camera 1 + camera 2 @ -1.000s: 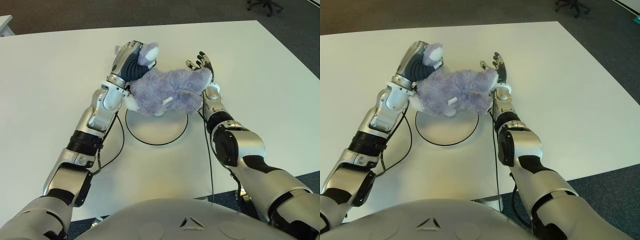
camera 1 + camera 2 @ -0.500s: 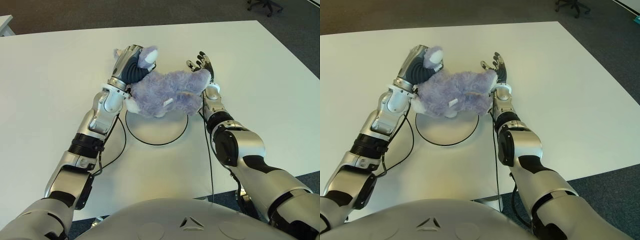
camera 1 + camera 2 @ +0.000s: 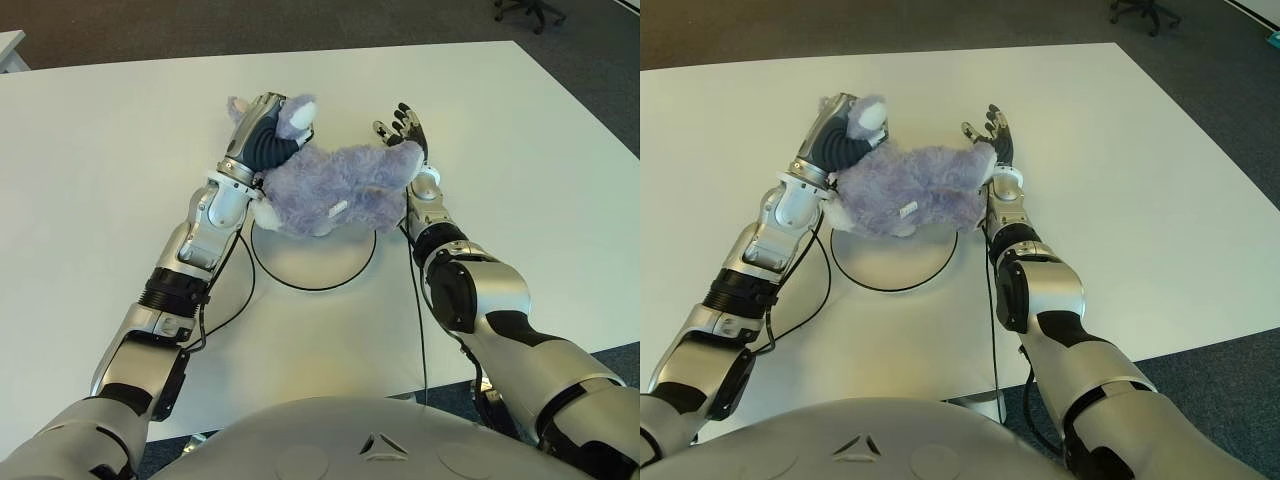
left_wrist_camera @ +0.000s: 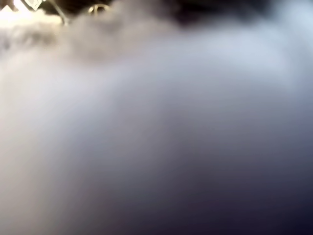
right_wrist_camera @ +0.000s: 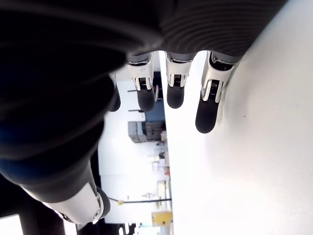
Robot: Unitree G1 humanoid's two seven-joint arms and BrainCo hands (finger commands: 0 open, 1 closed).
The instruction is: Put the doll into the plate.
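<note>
Left hand gripping doll (over plate); right hand spread

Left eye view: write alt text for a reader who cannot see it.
The left hand grips a purple doll above the far rim of a plate on a white table. The right hand is open beside the doll's right end.

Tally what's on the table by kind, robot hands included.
Doll: 1, purple, gripped by the left hand
Plate: 1, white with a dark rim
Hands: 2, left hand and right hand, which is open beside the doll
Total: 4
</note>
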